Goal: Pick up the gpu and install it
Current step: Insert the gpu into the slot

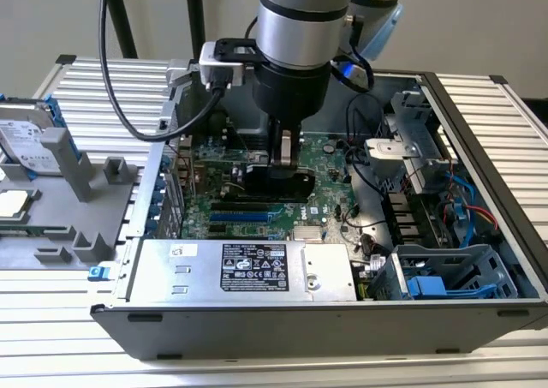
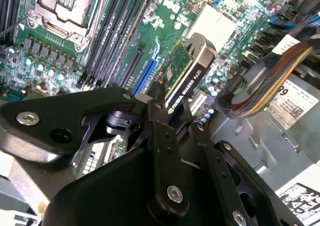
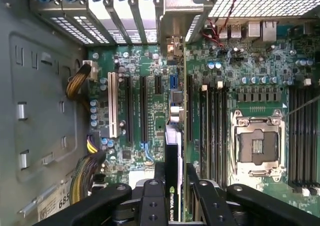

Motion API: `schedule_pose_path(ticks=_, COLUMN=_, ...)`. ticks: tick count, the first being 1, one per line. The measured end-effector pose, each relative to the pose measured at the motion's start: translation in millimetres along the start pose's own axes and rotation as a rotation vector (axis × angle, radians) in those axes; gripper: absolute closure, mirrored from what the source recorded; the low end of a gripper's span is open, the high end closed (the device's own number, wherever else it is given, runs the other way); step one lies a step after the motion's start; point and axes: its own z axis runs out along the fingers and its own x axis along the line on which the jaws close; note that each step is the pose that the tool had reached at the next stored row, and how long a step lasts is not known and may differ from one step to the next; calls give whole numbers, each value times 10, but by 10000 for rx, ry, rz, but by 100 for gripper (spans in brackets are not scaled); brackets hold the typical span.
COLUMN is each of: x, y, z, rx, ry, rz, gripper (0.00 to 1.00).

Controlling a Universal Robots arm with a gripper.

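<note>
The gripper (image 1: 286,158) reaches down into the open computer case (image 1: 479,315), clenched on the gpu (image 1: 276,182), which it grips by the card's upper edge. In the second wrist view the gripper (image 2: 169,117) has its black fingers (image 2: 159,111) pressed to either face of the gpu (image 2: 187,74); the card stands on edge, green circuit board on one side and black cooler shroud on the other, extending away from the fingers toward the motherboard (image 2: 150,21). In the first wrist view the gpu (image 3: 172,161) runs as a thin vertical strip straight out from between the fingers (image 3: 152,196), lined up along the row of long black expansion slots (image 3: 142,109) on the motherboard (image 3: 250,71), with its far end toward the rear slot brackets (image 3: 120,6) of the case. Its lower edge is not yet seated in a slot.

In the exterior view the card sits over the middle of the motherboard (image 1: 330,152), behind the silver power supply (image 1: 244,268) that lies along the case's near edge. A hard drive with blue frame (image 1: 30,135) rests on a grey fixture (image 1: 77,208) outside the case, well apart from the gripper, at the exterior view's left
</note>
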Motion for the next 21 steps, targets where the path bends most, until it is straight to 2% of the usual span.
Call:
schedule_pose_path(ticks=17, x=9, y=196, z=296, rx=-1, ry=0, rz=13, gripper=100)
schedule_pose_path(ticks=21, x=11, y=225, z=346, rx=0, ry=1, rz=13, gripper=100)
